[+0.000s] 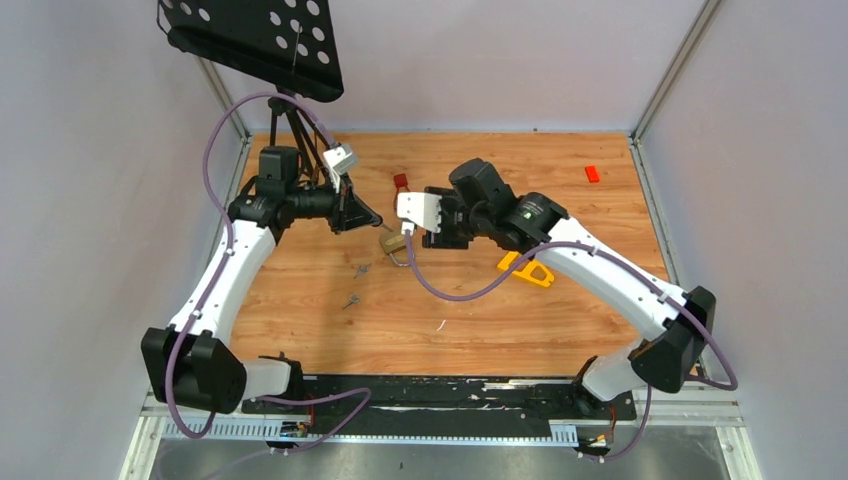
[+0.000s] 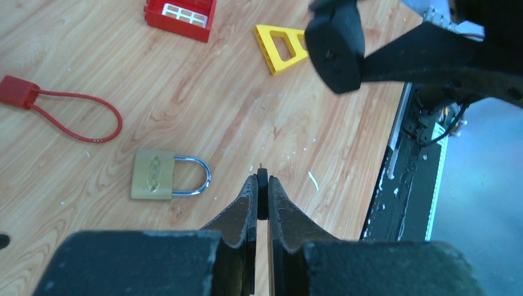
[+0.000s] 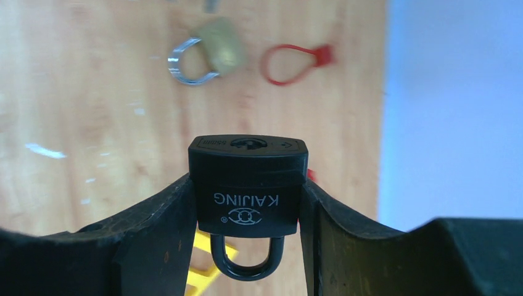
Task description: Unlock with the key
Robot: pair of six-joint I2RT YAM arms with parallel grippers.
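The black padlock (image 3: 247, 203), a matte metal body stamped KAIJING, sits clamped by its two sides in the right gripper (image 3: 247, 180). In the right wrist view its keyhole end faces toward the camera and its shut shackle faces away from it. It is held above the wooden table (image 3: 80, 123). Beyond it, blurred, lie a brass padlock (image 3: 223, 52) with a silver shackle and, just beside that, a red cable seal (image 3: 296, 61). A yellow triangular frame (image 3: 206, 262) peeks out below.

In the left wrist view the left gripper (image 2: 262, 185) is squeezed nearly together on a thin dark key (image 2: 263, 196) seen edge-on, with a small tip poking past the fingers. The brass padlock lies flat on the wood ahead and to the left, apart from the fingers, its shackle closed. A red block (image 2: 180, 17) lies at the far edge.

In the top view the two grippers face each other near the middle of the table, close but apart, with the brass padlock below the gap. Two small metal pieces (image 1: 360, 270) lie nearer the bases, too small to identify. The black padlock itself cannot be made out here.
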